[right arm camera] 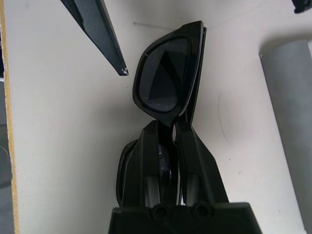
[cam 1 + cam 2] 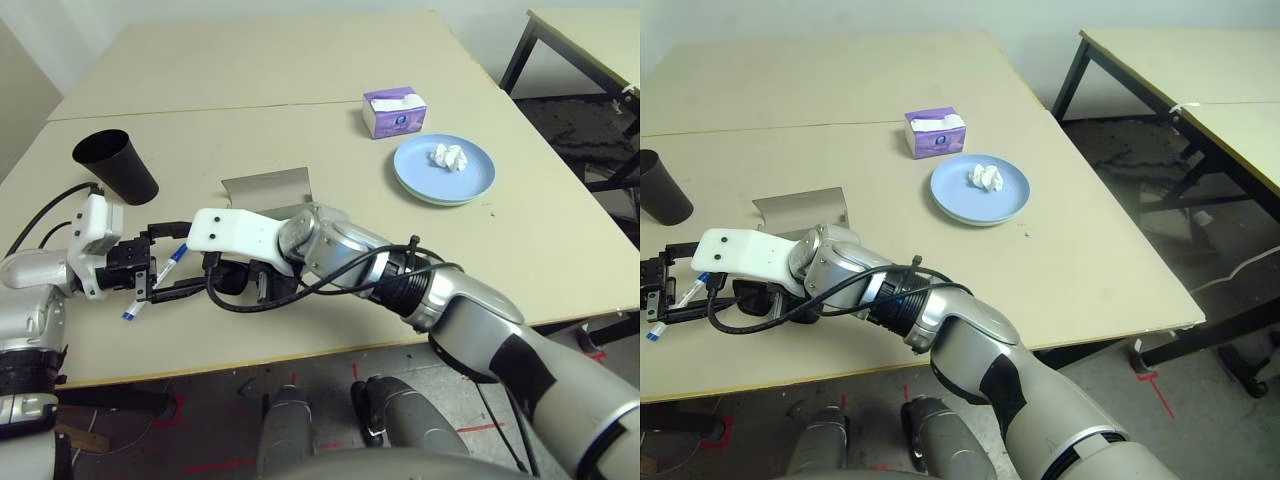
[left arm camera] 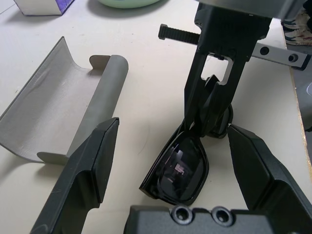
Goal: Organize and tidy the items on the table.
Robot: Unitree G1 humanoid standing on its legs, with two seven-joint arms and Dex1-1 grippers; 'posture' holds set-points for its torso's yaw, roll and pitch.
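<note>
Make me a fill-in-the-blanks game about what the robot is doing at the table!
1. The right gripper is shut on the black ____.
2. The white tissue wad lies on the ____ plate.
3. The grey glasses case lies ____, with nothing inside.
4. The left gripper has its fingers wide ____ around the glasses.

Missing words: sunglasses; blue; open; open

right end effector (image 1: pixel 165 127) clamped; left end effector (image 3: pixel 165 161) spread wide.
</note>
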